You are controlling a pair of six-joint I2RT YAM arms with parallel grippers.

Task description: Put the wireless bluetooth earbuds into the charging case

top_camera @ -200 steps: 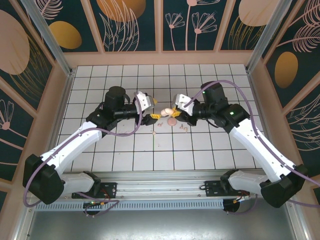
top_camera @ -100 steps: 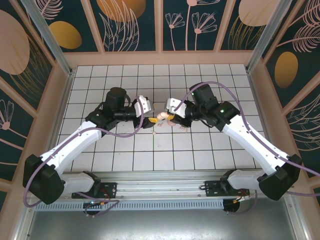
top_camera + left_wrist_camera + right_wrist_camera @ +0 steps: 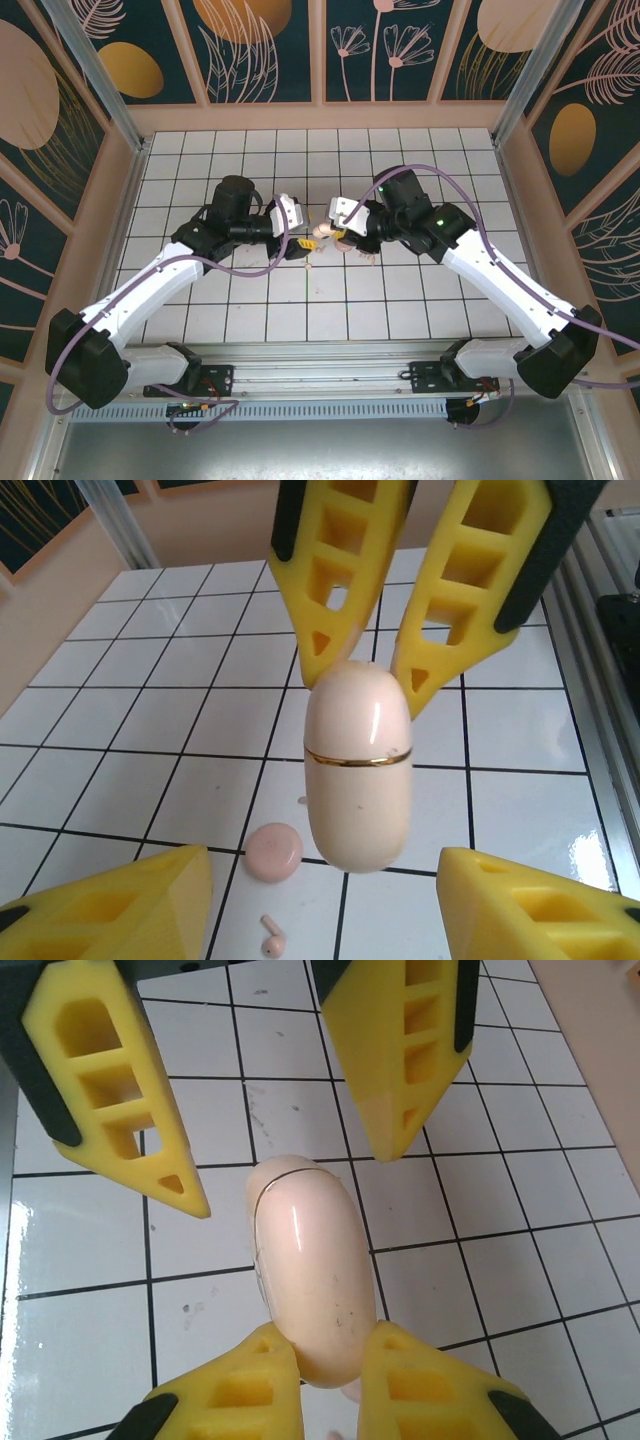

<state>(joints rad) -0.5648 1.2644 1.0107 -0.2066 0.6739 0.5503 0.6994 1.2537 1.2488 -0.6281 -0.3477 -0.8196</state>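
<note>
1. One white tiled desk [image 3: 420, 300] carries everything. My two arms [image 3: 160, 280] reach in from its near edge and meet over its middle.
2. My right pincer [image 3: 330, 1345] is clamped on one end of the charging case [image 3: 305, 1250]. Both yellow jaws press on its sides and hold it clear above the tiles.
3. My left pincer [image 3: 322, 860] stands open, facing the right one. Its jaws flank the case's other end with a gap on each side, not touching it.
4. The charging case is a pale pink rounded oblong, closed, with a thin gold seam round it. It lies lengthwise between the two pincers, about midway between the desk's left and right edges.
5. A round pink disc [image 3: 273, 850] lies flat on the desk, close below the case.
6. One earbud [image 3: 272, 938] lies on the tiles just beside the disc, outside the case.
7. A tinier pale speck [image 3: 302, 800] lies near the disc too; I cannot tell what it is.
</note>
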